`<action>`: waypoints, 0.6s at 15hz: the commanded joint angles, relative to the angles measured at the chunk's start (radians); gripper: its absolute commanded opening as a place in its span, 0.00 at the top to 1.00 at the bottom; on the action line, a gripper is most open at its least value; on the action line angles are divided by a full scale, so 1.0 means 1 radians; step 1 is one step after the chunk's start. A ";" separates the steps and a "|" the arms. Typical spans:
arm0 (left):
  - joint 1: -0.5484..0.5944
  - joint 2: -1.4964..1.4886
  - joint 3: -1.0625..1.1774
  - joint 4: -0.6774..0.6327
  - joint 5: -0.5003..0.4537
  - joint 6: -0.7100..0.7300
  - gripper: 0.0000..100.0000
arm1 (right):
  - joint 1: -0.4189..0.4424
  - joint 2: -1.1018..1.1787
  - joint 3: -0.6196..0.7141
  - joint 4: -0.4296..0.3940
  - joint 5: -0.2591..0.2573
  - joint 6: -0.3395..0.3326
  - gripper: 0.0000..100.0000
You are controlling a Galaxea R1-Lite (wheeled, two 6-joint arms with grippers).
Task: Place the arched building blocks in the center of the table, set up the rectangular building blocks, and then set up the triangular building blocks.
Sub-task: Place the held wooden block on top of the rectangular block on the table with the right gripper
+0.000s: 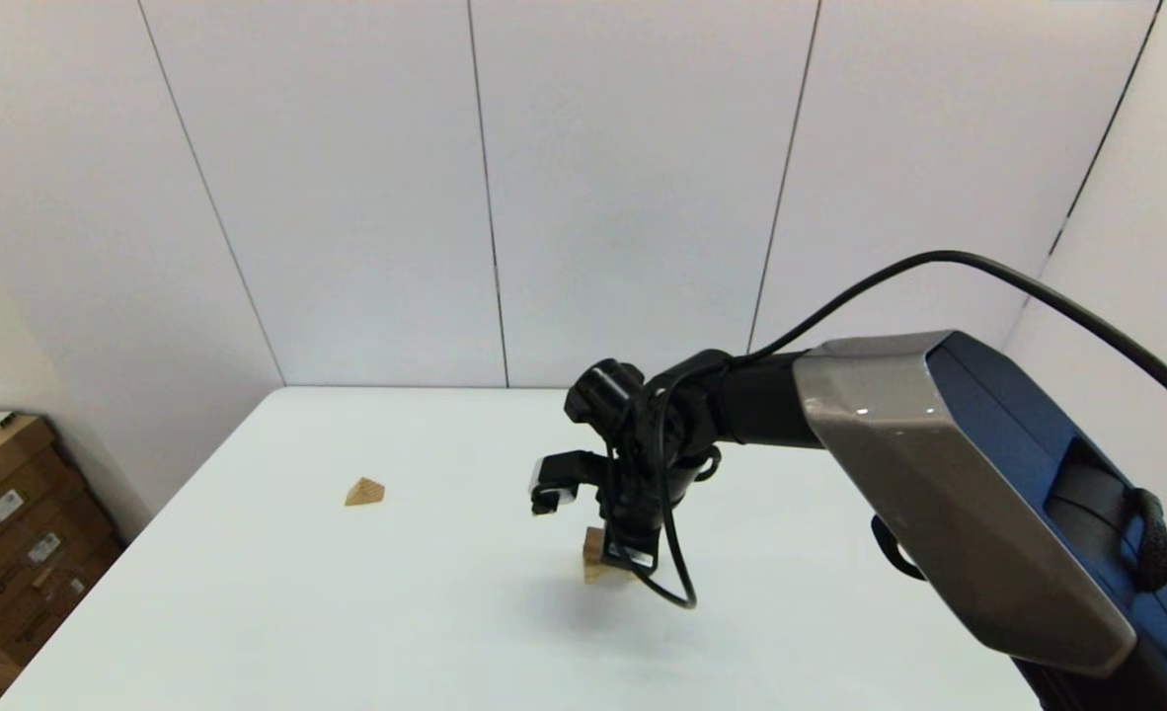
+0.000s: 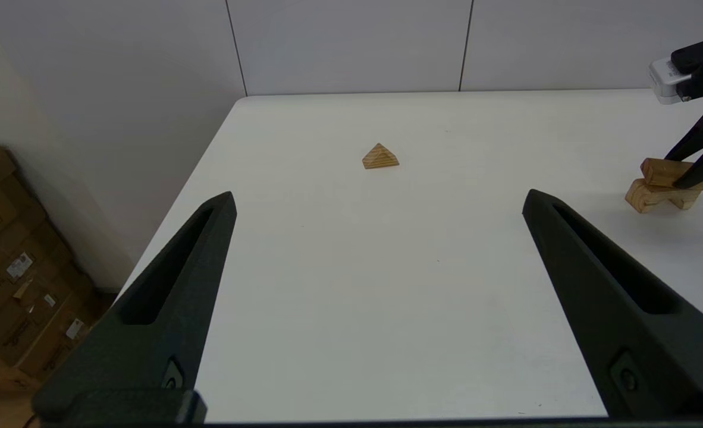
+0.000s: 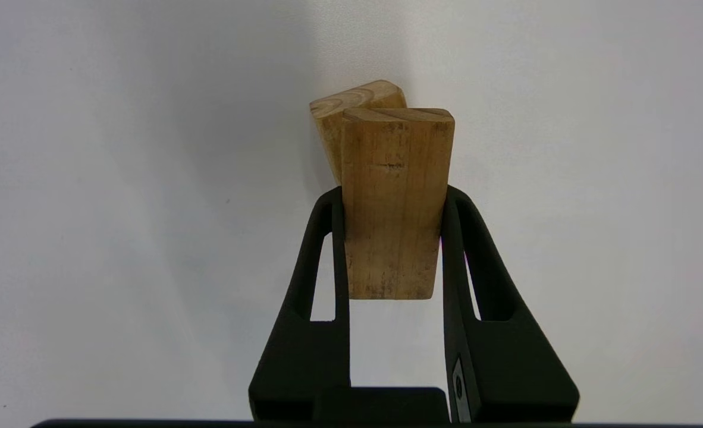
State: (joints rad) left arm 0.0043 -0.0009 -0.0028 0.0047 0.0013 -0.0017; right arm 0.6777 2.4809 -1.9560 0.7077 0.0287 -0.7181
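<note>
The right gripper [image 3: 393, 196] is clamping the flat light-brown wooden rectangular bar [image 3: 394, 202], which is lying on the chunky light-wood arched block [image 2: 649, 195] mid-desk. The small light-wood triangular wedge [image 1: 364, 491] is sitting toward 10 o'clock, well apart, with bare white desk [image 1: 426, 612] lying between. The left gripper [image 2: 378, 202] is hanging open.

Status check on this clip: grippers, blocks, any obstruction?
Right gripper shut on flat light-brown wooden bar, atop chunky arched wooden block. Left gripper open, hovering clear. Small wooden triangular wedge untouched; nothing obstructing.

Flat bar [image 3: 394, 202] lies atop the legged arch [image 2: 646, 196] mid-table; small wedge [image 1: 364, 492] sits well left, upright.
</note>
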 commanded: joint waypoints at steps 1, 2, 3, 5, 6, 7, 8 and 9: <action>0.000 0.001 0.000 0.000 0.000 0.000 0.00 | 0.002 0.013 0.000 0.001 0.002 -0.001 1.00; 0.000 0.001 0.000 0.000 0.000 0.000 0.00 | 0.002 0.012 0.000 0.000 0.002 -0.001 1.00; 0.000 0.001 -0.002 0.000 0.000 0.000 0.00 | 0.002 0.012 0.000 0.001 0.002 -0.001 1.00; 0.000 0.001 0.000 0.000 0.000 0.000 0.00 | 0.002 0.012 0.000 0.000 0.003 0.000 1.00; 0.000 0.001 0.000 0.000 0.000 0.000 0.00 | 0.002 0.012 0.000 0.000 0.003 0.005 0.00; 0.000 0.001 0.000 0.000 0.000 0.000 0.00 | 0.002 0.012 0.000 0.000 0.003 0.006 0.00; 0.000 0.001 0.000 0.000 0.000 0.000 0.00 | 0.002 0.012 0.000 0.000 0.003 0.009 0.00; 0.000 0.001 0.000 0.000 0.000 0.000 0.00 | 0.005 0.012 0.000 0.000 0.003 0.020 0.00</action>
State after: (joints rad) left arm 0.0043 -0.0009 -0.0038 0.0047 0.0013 -0.0013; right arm 0.6796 2.4923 -1.9560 0.7036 0.0317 -0.7019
